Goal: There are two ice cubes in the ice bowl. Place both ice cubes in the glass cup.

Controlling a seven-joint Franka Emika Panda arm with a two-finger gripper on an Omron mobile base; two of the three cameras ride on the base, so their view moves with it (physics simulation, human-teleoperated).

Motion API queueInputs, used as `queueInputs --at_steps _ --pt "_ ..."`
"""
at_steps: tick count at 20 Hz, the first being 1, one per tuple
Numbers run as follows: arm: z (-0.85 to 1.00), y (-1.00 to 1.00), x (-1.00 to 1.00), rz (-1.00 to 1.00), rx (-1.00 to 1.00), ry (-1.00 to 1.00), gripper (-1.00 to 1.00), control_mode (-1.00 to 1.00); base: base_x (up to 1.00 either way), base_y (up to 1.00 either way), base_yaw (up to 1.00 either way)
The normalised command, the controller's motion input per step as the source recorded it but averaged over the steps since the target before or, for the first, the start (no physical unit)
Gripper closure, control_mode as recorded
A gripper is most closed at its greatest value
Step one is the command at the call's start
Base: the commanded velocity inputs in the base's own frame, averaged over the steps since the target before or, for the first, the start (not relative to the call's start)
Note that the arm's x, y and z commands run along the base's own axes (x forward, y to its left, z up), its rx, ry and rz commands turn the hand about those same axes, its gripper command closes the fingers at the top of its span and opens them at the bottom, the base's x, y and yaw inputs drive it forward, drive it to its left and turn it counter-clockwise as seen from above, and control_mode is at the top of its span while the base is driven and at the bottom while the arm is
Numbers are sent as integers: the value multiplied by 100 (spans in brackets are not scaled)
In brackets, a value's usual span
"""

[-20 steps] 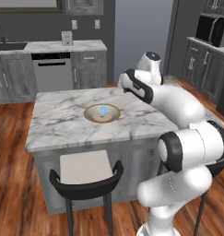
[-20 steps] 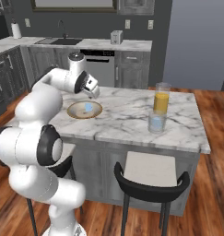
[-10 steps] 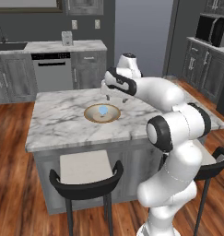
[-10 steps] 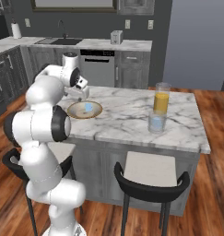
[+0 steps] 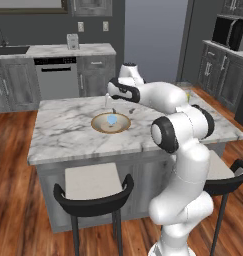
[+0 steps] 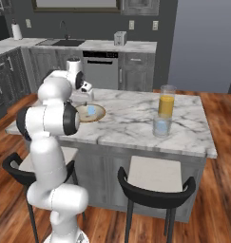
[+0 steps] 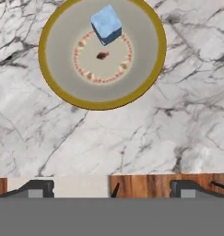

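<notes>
The arm has swung across the white marble table (image 5: 68,130); its claw (image 5: 109,98), tips spread and empty, now hangs above the shallow tan gold-rimmed ice bowl (image 7: 58,69). One pale-blue ice cube (image 7: 106,23) sits inside. Clear glass cup (image 6: 161,127) waits near the opposite edge.

Marble-topped island (image 5: 68,130) at frame centre, grey base. Two black-framed stools (image 5: 93,187) with pale seats in front. Wood plank floor (image 5: 13,200) across bottom. Dark grey cabinets (image 6: 136,71) along back wall, dishwasher (image 5: 55,77) upper left, sink faucet (image 6: 63,28), toaster (image 6: 120,38) on counter. Microwave (image 5: 228,32) upper right.
</notes>
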Motion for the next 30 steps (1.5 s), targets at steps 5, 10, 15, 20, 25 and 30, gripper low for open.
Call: queueInputs --at_steps 5,10,15,20,25,30 --pt "-51 0 38 10 0 -8 -100 -100 0 0 0" --pt "-25 0 37 6 0 -7 -100 -100 0 0 0" --pt "-23 0 43 4 0 -2 -100 -100 0 0 0" --pt "-17 0 45 0 0 0 -100 -100 0 0 0" --pt "-17 1 43 0 -2 0 -100 -100 0 0 0" --pt "-24 13 29 0 -7 0 -100 -100 0 0 0"
